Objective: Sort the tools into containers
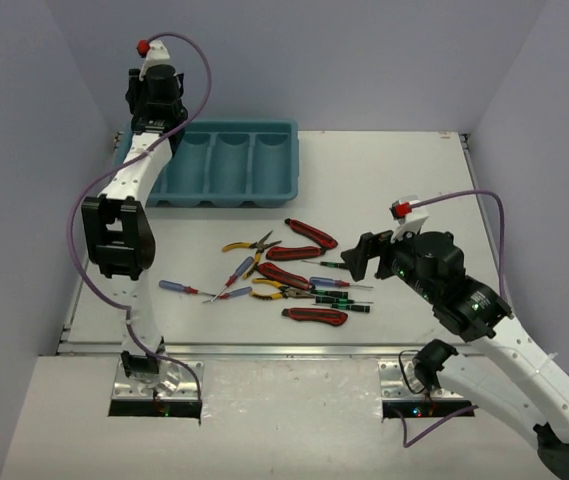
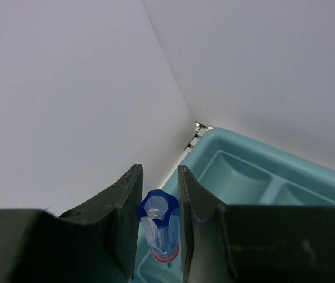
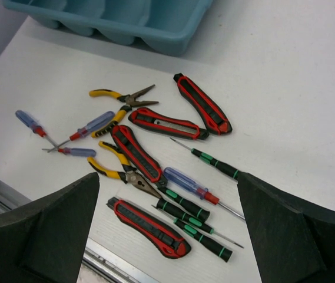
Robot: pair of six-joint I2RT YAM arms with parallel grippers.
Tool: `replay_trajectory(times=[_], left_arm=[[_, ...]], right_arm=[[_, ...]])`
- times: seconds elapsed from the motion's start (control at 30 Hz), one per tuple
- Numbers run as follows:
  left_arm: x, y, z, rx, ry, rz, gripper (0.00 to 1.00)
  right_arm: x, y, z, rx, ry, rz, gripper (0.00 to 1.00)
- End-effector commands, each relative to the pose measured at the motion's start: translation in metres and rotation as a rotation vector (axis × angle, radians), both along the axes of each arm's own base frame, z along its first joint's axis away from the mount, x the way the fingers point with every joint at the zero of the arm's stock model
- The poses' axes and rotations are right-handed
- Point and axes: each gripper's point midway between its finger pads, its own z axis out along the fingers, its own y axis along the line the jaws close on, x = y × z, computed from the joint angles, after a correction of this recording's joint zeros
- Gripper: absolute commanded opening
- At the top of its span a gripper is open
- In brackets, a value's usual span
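My left gripper [image 2: 159,177] is shut on a blue-handled screwdriver [image 2: 158,221] that hangs tip down over the left end of the teal tray [image 2: 244,171]. In the top view the left arm's wrist [image 1: 154,95] stands over the tray's [image 1: 289,165] leftmost compartment. My right gripper [image 3: 166,183] is open and empty, held above the tool pile. The pile holds yellow-handled pliers [image 3: 117,97], red-and-black utility knives [image 3: 202,105], blue screwdrivers [image 3: 185,183] and black-and-green precision screwdrivers [image 3: 214,162]. In the top view the right gripper [image 1: 364,257] is just right of the pile [image 1: 284,276].
Walls close in the table on the left, back and right. The tray sits at the back left against the corner. A metal rail [image 1: 264,350] runs along the table's near edge. Three blue screwdrivers lie with their tips crossed at the pile's left.
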Motion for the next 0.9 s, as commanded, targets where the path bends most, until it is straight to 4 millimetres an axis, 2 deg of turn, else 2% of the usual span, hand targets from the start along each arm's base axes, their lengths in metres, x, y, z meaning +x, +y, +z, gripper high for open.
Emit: replay_trajectory(times=[0.0, 0.07, 0.17, 0.3, 0.33, 0.43, 0.53, 0.6, 0.63, 0.67, 0.7, 0.73, 0.77, 0.8, 0.87], left_arm=[[0.013, 0.035, 0.018, 0.095, -0.046, 0.067, 0.0], [0.027, 0.047, -0.005, 0.032, -0.021, 0.03, 0.0], [0.044, 0.046, -0.036, -0.018, 0.013, -0.018, 0.01], [0.053, 0.05, -0.084, -0.024, 0.124, -0.028, 0.04], [0.053, 0.053, -0.087, -0.031, 0.123, -0.026, 0.04], [0.054, 0.057, -0.115, -0.078, 0.17, -0.019, 0.22], [0.057, 0.052, -0.12, -0.12, 0.165, -0.034, 0.49], [0.056, 0.046, -0.108, -0.162, 0.141, -0.041, 0.66], [0.055, 0.044, -0.097, -0.171, 0.126, -0.051, 0.69], [0.054, 0.037, -0.077, -0.198, 0.084, -0.066, 0.8], [0.051, 0.036, -0.06, -0.198, 0.059, -0.071, 0.83], [0.047, 0.032, -0.041, -0.211, 0.024, -0.075, 0.99], [0.034, 0.021, 0.004, -0.22, -0.04, -0.104, 1.0], [0.024, 0.014, 0.035, -0.23, -0.096, -0.123, 1.0], [-0.001, 0.0, 0.07, -0.316, -0.184, -0.128, 1.0]], right_arm=[[-0.004, 0.0, -0.013, -0.042, 0.025, 0.027, 0.99], [-0.005, 0.004, -0.016, -0.044, 0.039, 0.05, 0.99], [-0.002, 0.008, -0.017, -0.036, 0.041, 0.053, 0.99], [0.002, 0.02, -0.026, -0.025, 0.07, 0.082, 0.99], [0.002, 0.022, -0.025, -0.017, 0.072, 0.089, 0.99], [0.009, 0.025, -0.037, -0.033, 0.114, 0.071, 0.99], [0.016, 0.026, -0.041, -0.053, 0.132, 0.052, 0.99], [0.022, 0.028, -0.047, -0.07, 0.149, 0.041, 0.99], [0.024, 0.029, -0.047, -0.073, 0.148, 0.036, 0.99], [0.028, 0.029, -0.052, -0.093, 0.162, 0.024, 0.99], [0.03, 0.028, -0.051, -0.095, 0.157, 0.017, 0.99], [0.033, 0.027, -0.053, -0.108, 0.162, 0.008, 0.99], [0.039, 0.025, -0.059, -0.135, 0.173, -0.015, 0.99], [0.042, 0.025, -0.062, -0.154, 0.177, -0.027, 0.99], [0.051, 0.021, -0.069, -0.213, 0.16, -0.037, 0.99]])
